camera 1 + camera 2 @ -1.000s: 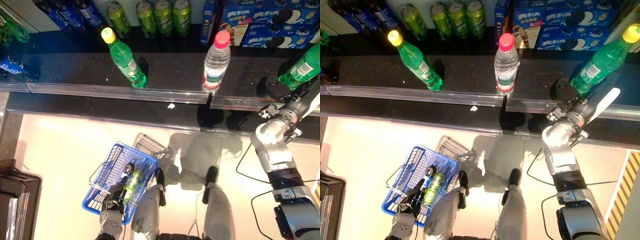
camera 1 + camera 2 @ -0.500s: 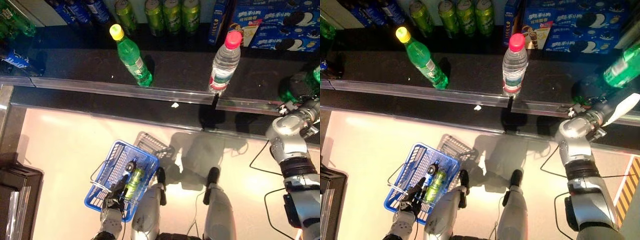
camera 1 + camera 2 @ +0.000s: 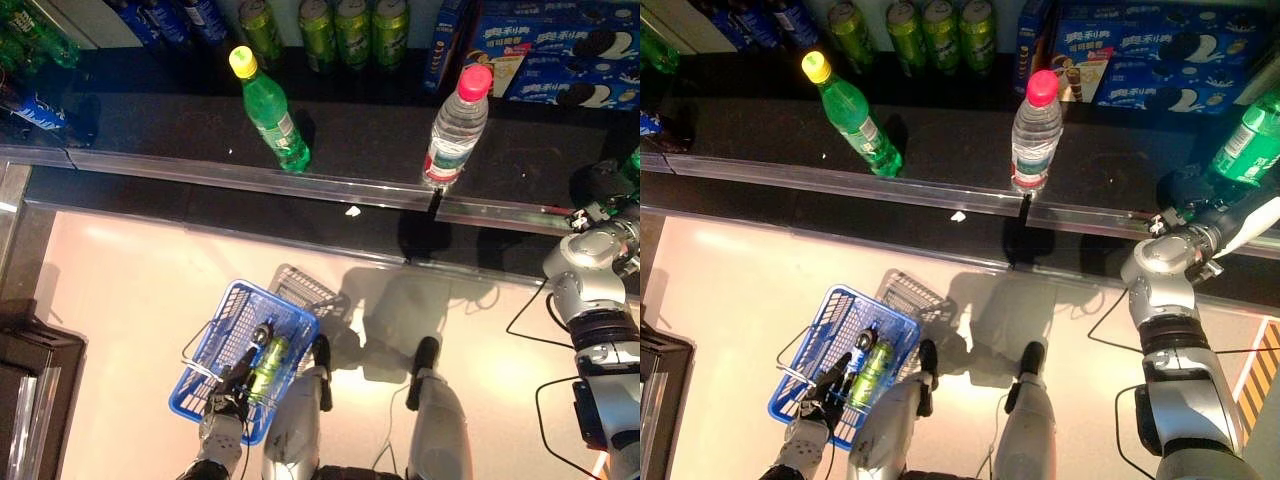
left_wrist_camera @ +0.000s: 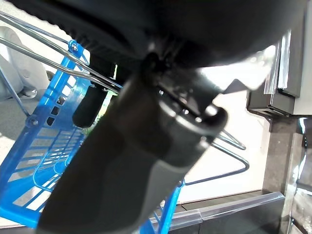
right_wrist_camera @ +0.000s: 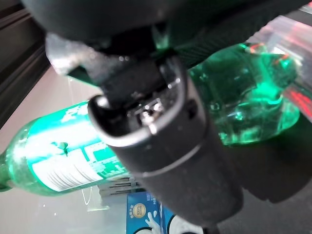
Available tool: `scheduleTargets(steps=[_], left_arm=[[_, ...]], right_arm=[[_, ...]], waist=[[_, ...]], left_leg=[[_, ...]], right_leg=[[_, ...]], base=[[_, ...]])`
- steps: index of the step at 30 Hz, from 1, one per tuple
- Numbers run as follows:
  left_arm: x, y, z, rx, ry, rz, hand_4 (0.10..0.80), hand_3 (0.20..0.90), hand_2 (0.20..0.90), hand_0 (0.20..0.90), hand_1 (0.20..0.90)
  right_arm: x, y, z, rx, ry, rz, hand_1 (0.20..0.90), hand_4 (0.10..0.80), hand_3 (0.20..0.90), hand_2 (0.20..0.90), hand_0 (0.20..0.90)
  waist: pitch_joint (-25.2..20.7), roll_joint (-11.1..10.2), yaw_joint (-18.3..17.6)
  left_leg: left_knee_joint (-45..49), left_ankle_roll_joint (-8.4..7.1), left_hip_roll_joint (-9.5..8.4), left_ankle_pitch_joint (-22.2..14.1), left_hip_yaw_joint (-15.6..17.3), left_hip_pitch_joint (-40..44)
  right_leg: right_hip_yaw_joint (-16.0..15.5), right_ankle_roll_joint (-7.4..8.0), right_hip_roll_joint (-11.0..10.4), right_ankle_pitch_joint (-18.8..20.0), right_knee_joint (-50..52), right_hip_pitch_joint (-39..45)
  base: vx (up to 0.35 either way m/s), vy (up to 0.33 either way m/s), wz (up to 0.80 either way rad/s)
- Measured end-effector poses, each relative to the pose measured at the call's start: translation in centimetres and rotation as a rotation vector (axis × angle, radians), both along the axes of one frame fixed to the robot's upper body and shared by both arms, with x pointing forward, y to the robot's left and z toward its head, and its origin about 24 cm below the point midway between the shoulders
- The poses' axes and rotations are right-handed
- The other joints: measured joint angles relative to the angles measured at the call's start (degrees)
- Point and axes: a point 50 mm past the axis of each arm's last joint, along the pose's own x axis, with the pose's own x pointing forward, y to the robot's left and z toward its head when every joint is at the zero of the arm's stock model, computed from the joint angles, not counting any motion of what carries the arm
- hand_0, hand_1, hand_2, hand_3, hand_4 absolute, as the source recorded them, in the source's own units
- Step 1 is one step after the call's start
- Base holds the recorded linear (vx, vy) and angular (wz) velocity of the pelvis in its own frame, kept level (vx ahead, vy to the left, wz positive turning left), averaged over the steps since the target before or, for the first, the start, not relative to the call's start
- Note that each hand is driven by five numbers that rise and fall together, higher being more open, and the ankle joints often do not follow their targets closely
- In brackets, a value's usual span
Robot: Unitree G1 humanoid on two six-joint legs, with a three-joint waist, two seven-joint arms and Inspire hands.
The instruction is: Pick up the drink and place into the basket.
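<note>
My right hand (image 3: 1185, 192) reaches onto the black shelf at the far right and is shut on the base of a tilted green bottle (image 3: 1250, 148). The right wrist view shows its thumb (image 5: 170, 146) across that bottle (image 5: 58, 156). My left hand (image 3: 228, 395) is shut on the thin wire handles (image 4: 229, 141) of the blue basket (image 3: 290, 305), which hangs low at the left. A green drink (image 3: 268, 365) and a dark one (image 3: 260, 335) lie inside it. The basket's wall (image 4: 48, 146) shows past the left hand (image 4: 146, 136).
On the black shelf (image 3: 150, 135) with a clear front rail stand a green bottle with a yellow cap (image 3: 268, 110) and a water bottle with a pink cap (image 3: 455, 125). Green cans (image 3: 350, 20), blue bottles (image 3: 170, 15) and blue boxes (image 3: 560, 50) line the back. A black box (image 3: 30, 370) stands on the floor at left.
The camera has shifted slightly. My right hand has just closed on the green bottle. The left hand and the blue basket hang as before.
</note>
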Motion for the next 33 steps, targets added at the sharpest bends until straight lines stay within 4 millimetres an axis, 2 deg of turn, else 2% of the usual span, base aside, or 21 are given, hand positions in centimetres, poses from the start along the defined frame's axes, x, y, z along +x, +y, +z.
scheduleTargets(steps=[6, 12, 17, 23, 27, 33], left_arm=[[0.0, 0.0, 0.0, -0.004, -0.007, 0.0, 0.1, 0.2, 0.3, 0.3, 0.3], [-0.5, 0.1, -0.2, -0.011, -0.004, 0.012, 0.1, 0.2, 0.3, 0.3, 0.3], [-2.0, 0.4, -0.9, -0.035, 0.02, 0.083, 0.1, 0.2, 0.3, 0.3, 0.3], [-3.6, 0.8, -1.4, -0.033, 0.047, 0.12, 0.1, 0.2, 0.3, 0.3, 0.3], [-4.5, 1.4, -1.4, -0.01, 0.052, 0.135, 0.1, 0.2, 0.3, 0.3, 0.3], [-5.2, 1.9, -1.1, 0.056, 0.029, 0.094, 0.1, 0.2, 0.3, 0.3, 0.3]], right_arm=[[-1.2, -0.3, -0.7, 0.008, -0.029, 0.008, 0.3, 0.1, 0.2, 0.3, 0.3], [-3.0, 1.4, -2.2, -0.022, -0.056, 0.119, 0.3, 0.1, 0.2, 0.3, 0.3], [-4.5, 4.4, -3.9, -0.087, -0.044, 0.337, 0.3, 0.1, 0.2, 0.3, 0.3], [-5.9, 5.5, -5.7, -0.116, 0.022, 0.524, 0.3, 0.1, 0.2, 0.3, 0.3], [-6.6, 6.5, -6.0, -0.116, 0.029, 0.691, 0.3, 0.1, 0.2, 0.3, 0.3], [-6.9, 10.1, -5.3, -0.095, -0.033, 1.007, 0.3, 0.1, 0.2, 0.3, 0.3]], waist=[[0.0, 0.0, 0.17], [0.0, -0.03, -1.06], [-0.05, -0.14, -3.49], [-0.53, -0.88, -5.31], [-1.37, -2.36, -5.88], [-3.21, -3.83, -6.14]], left_leg=[[0.16, 0.0, 0.0, 0.0, 0.13, 0.46], [-0.34, -0.01, 0.07, -0.02, 0.39, 2.72], [-1.28, -0.02, 0.39, -0.05, 1.26, 4.44], [-3.17, -0.33, 0.88, 0.03, 2.47, 7.87], [-3.39, -0.59, 1.62, -0.15, 3.47, 9.55], [-3.38, -0.87, 2.05, -0.23, 3.49, 9.89]], right_leg=[[-0.16, 0.03, -0.05, -0.1, 0.03, 0.66], [0.06, -0.24, -0.02, -0.48, -0.22, 2.66], [0.24, 0.02, 0.31, -0.58, -0.93, 3.88], [0.56, 0.01, 1.01, -0.46, -2.28, 6.7], [1.41, 0.07, 1.66, -0.08, -3.25, 8.33], [1.09, -0.17, 2.24, 0.2, -4.11, 9.18]], base=[[-0.005, 0.014, 0.01], [0.024, 0.032, -0.01], [0.011, 0.015, -0.06], [0.033, -0.001, -0.06], [0.048, -0.001, -0.09], [0.0, 0.01, 0.02]])
